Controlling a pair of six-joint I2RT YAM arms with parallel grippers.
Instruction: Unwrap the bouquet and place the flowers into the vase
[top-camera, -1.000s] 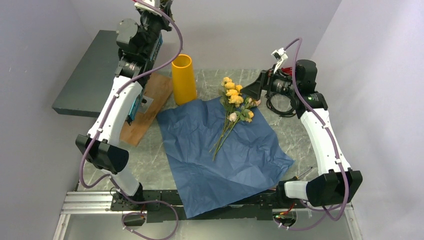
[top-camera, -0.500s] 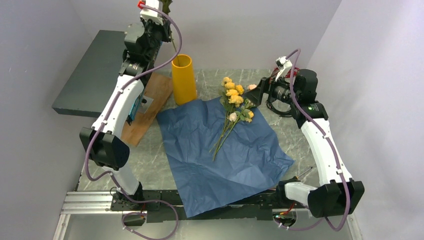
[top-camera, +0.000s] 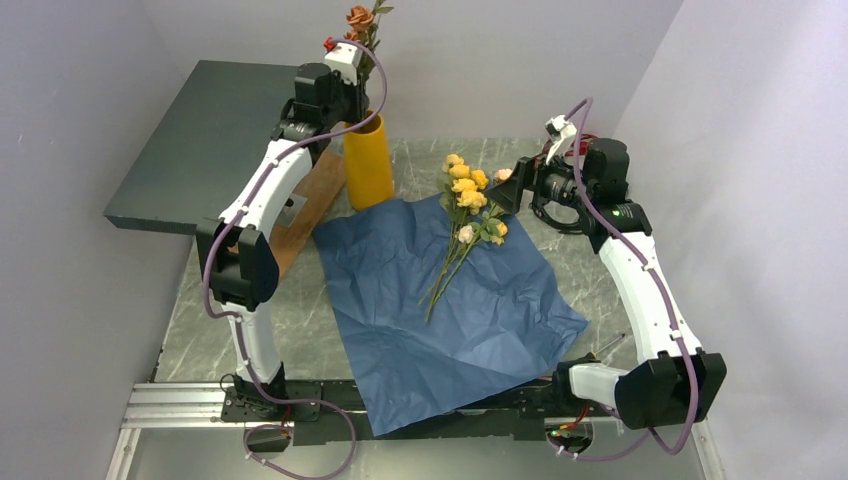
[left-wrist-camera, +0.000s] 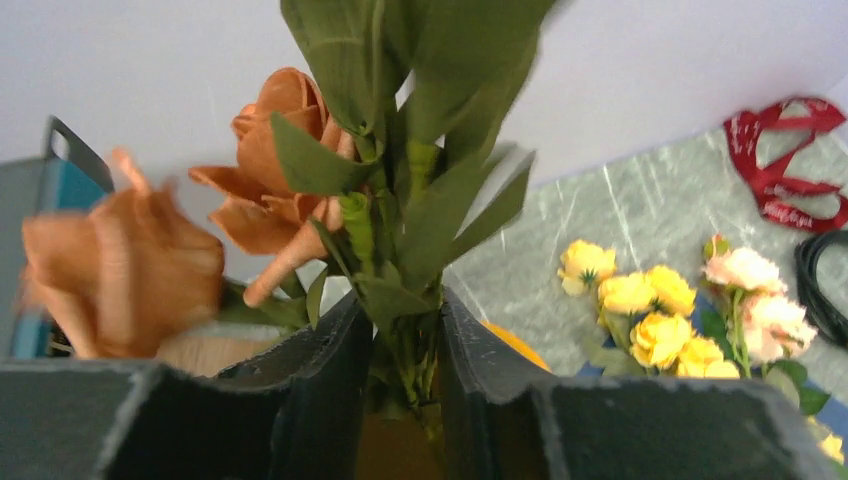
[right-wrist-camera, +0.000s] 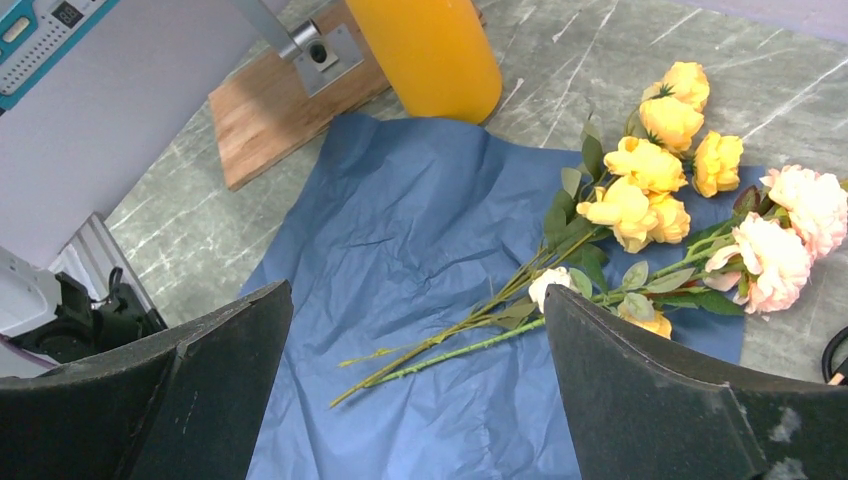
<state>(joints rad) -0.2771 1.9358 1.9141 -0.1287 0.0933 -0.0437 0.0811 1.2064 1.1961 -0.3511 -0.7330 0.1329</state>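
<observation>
Orange roses (top-camera: 360, 17), left pincer (left-wrist-camera: 405, 350), lowered over vase (top-camera: 368, 160)

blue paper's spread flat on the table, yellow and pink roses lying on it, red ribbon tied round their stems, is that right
No: the red ribbon is not round the stems. The left wrist view shows it lying loose on the table, apart from them. The blue paper is spread flat with the yellow and pink roses on it.

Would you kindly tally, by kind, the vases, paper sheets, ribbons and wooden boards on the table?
Vase: 1
Blue paper sheet: 1
Red ribbon: 1
Wooden board: 1
Total: 4
</observation>
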